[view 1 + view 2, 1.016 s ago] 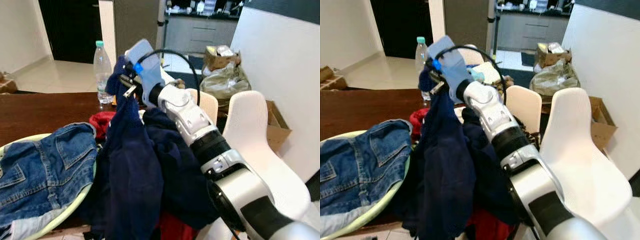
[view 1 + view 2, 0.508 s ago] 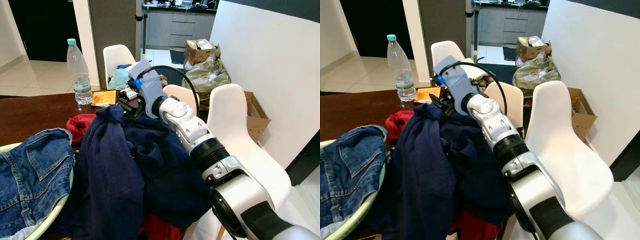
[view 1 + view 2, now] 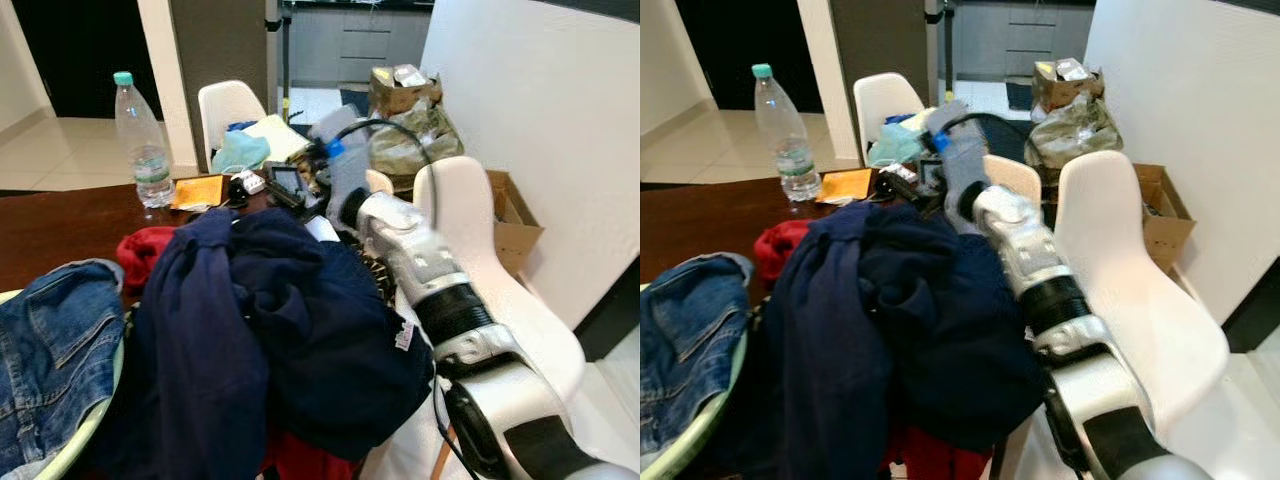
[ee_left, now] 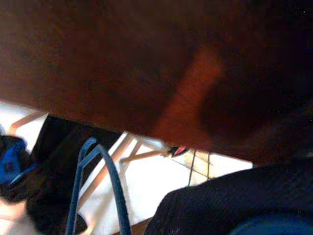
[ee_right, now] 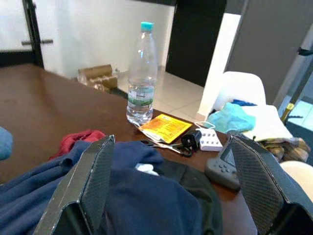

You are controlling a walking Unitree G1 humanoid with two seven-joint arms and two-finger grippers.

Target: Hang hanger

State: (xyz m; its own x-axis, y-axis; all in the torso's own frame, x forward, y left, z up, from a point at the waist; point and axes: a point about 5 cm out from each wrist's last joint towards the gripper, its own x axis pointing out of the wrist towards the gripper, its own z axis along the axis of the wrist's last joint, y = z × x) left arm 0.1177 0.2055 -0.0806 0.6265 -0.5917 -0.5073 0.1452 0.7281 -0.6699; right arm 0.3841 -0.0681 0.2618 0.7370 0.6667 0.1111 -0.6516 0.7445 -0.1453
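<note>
Right wrist view: right claw (image 5: 171, 196) spread wide, holding nothing, over the navy garment (image 3: 270, 330) heaped on the worktop (image 3: 60, 215). Left wrist view: a blue hanger (image 4: 95, 188) beneath the worktop; left claw's state cannot be told.

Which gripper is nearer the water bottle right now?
The right. The right gripper hovers open above the navy garment, facing the bottle across the table. The left gripper hangs beneath the table, farther away.

A navy garment (image 3: 270, 330) is heaped beside blue jeans (image 3: 50, 350) and a red cloth (image 3: 140, 250) on the dark brown table (image 3: 60, 215). White chairs (image 3: 480, 260) and an orange packet (image 3: 197, 190) are seen.
</note>
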